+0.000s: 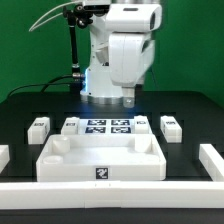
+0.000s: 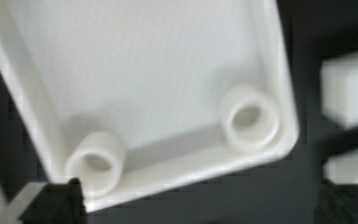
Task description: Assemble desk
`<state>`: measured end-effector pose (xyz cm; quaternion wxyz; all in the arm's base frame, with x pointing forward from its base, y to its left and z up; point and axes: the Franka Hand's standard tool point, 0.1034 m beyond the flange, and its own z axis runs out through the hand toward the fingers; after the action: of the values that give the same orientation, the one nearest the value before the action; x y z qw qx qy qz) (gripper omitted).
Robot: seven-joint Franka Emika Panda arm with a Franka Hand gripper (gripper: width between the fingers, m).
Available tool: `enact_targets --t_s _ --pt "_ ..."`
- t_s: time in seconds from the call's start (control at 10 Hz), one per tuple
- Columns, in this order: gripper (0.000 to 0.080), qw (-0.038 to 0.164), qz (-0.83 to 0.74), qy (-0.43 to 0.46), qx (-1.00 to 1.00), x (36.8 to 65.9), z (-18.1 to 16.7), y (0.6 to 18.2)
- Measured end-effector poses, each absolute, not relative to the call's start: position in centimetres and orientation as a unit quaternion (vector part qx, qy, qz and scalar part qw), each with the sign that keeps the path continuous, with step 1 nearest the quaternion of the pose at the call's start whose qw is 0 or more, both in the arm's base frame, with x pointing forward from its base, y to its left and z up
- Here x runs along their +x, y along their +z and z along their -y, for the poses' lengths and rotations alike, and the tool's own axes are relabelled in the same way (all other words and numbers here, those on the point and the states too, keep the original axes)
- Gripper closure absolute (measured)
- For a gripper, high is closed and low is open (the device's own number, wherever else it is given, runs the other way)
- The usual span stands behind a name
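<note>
**Desk top lying by the front edge, claw hanging released above the table**

Desk parts are lying spread over a black tabletop (image 1: 20,105), which white border rails (image 1: 110,196) are framing along its front and side edges.

Starting at the exterior view's left, a short white square post leg (image 1: 38,127) with a black-and-white tag is lying alone. A second leg (image 1: 70,125) is sitting just beside the flat white marker board (image 1: 107,127), which is lying at the middle of the tabletop. On the board's other side, a third leg (image 1: 143,125) is lying close to it. A fourth leg (image 1: 171,126) is sitting a little farther toward the exterior view's right edge.

In front of this row, near the front edge and centred between the side rails, the wide white rimmed plastic desk top (image 1: 100,158) is lying flat with its hollow side up. It is showing a square tag (image 1: 103,173) on its front wall. The wrist view is looking down into it, with two round corner sockets (image 2: 250,117) rising from its floor.

The white robot arm (image 1: 125,50) is hanging over the middle of the tabletop. Its claw (image 1: 128,97) is pointing down, jaws spread wide and released, and it is gripping none of the parts.
</note>
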<state>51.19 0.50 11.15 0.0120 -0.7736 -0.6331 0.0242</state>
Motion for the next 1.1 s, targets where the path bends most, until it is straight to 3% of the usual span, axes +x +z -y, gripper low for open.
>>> enact_targets --t_s 0.6,0.8,1.1 --pt "0.015 0.018 0.683 0.026 -0.73 50.1 0.7 10.3" --pt "0.015 0.028 0.678 0.03 -0.734 47.4 2.5 7.3" --pt "0.015 0.052 0.676 0.034 -0.734 46.5 3.4 1.9"
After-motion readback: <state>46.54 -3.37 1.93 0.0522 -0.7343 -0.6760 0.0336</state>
